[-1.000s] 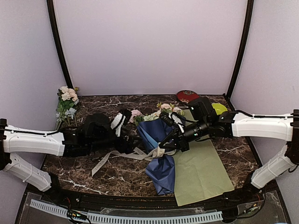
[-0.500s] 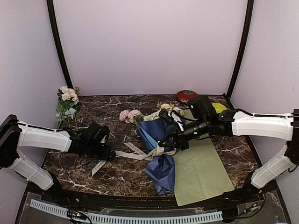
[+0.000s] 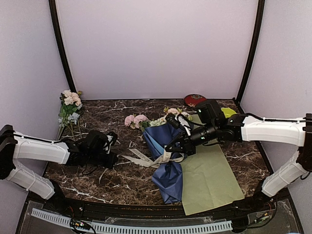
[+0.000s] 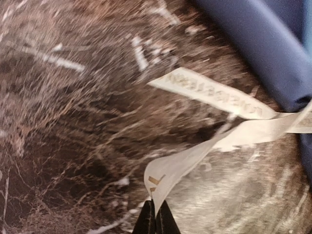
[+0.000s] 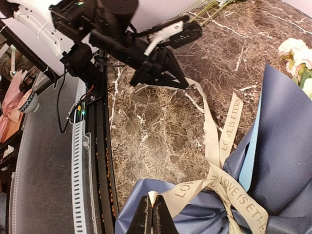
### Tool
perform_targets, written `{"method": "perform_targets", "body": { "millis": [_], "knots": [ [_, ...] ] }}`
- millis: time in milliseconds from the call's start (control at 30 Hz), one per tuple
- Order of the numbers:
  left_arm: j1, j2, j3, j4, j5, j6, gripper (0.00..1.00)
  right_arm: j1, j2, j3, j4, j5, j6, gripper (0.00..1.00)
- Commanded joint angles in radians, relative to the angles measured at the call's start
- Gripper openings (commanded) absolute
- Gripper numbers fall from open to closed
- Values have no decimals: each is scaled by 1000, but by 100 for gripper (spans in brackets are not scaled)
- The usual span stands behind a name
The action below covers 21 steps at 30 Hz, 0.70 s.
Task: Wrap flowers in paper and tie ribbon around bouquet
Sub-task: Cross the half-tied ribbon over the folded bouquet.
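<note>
Top view, bouquet: the bouquet (image 3: 165, 146) lies mid-counter (image 3: 122, 187) against a green sheet (image 3: 209, 178), with the flowers (image 3: 168, 114) at the far end.
Top view, ribbon: the ribbon (image 3: 141, 157) runs from the cone's waist out to the left.
Top view, tools: the left tool (image 3: 113, 158) sits low near the ribbon's left end. The right tool (image 3: 170, 146) is over the waist.
Left wrist, left tool: pressed together, pinching one ribbon (image 4: 195, 156) tail partway along.
Left wrist, textures: flat cream satin with small lettering, matte blue paper (image 4: 273, 48), brown veined marble.
Right wrist, right tool: the right tool (image 5: 151, 214) is pressed together, pinching a loop of the ribbon just above the paper (image 5: 287, 146).
Right wrist, knot: the tails cross loosely on the cone, and one strand leads off to the left tool (image 5: 183, 84).
Step, judged: tightening the tie.
How to do it well: pull the tail and the loop apart evenly, low and slowly. Satin may slip from the pinch. Thin paper may crumple, or the bouquet may drag sideways.
</note>
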State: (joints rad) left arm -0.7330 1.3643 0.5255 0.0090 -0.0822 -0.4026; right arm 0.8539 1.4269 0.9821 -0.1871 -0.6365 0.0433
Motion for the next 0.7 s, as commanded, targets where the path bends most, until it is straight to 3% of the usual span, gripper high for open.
{"method": "perform_targets", "body": {
  "millis": [0,100,200,467,667],
  "knots": [
    [-98,-181,23,104,125,194,0,-19,31,50,33,95,64,0],
    [-229,-213,105,92,242,350,0,-49,53,72,54,119,110,0],
    [-315,-168,225,82,361,400,0,-80,74,92,73,129,135,0],
    [-462,246,646,65,532,590,0,-104,104,132,55,146,137,0],
    [-488,536,852,65,637,654,0,-118,63,106,41,157,136,0]
  ]
}}
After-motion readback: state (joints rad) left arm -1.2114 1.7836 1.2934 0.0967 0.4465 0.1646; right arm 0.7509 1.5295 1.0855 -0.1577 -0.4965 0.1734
